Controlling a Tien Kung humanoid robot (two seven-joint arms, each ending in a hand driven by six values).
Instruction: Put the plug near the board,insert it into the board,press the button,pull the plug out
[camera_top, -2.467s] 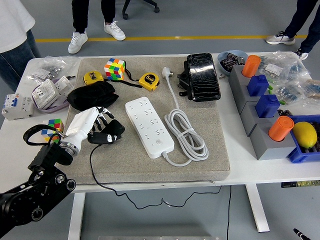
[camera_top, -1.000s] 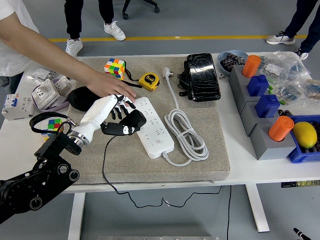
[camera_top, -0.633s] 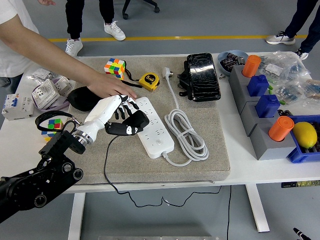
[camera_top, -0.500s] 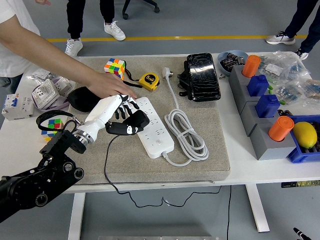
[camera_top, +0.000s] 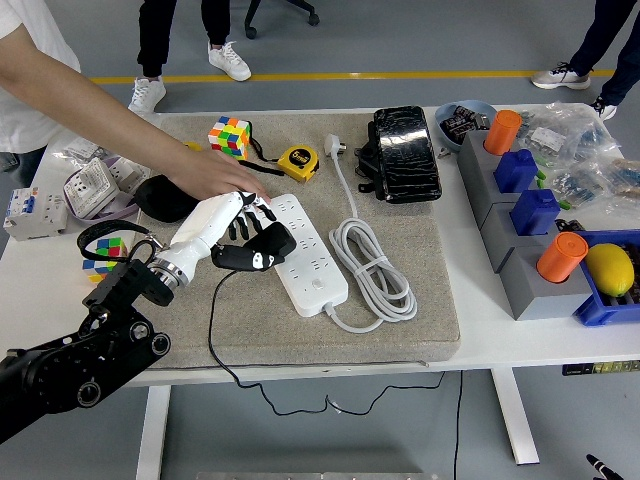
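Note:
A white power strip (camera_top: 300, 250) lies on the grey mat (camera_top: 400, 330) in the middle of the table. My left hand (camera_top: 228, 226), white with dark fingers, is shut on a black plug (camera_top: 258, 250) and holds it at the strip's left edge. The plug's black cable (camera_top: 213, 320) trails down over the mat's front. A person's hand (camera_top: 215, 176) reaches in from the upper left and rests on the strip's far left corner, just above my hand. The right arm is out of sight.
The strip's own white cable (camera_top: 375, 270) is coiled to its right. Behind lie a Rubik's cube (camera_top: 229, 136), a yellow tape measure (camera_top: 298, 161) and a black pouch (camera_top: 405, 153). Grey blocks with orange and blue parts (camera_top: 530, 225) stand at the right.
My left hand carried the black plug from the mat's left side rightward to the strip's edge. The person's arm came in and settled on the strip. Over the last half second almost nothing moved.

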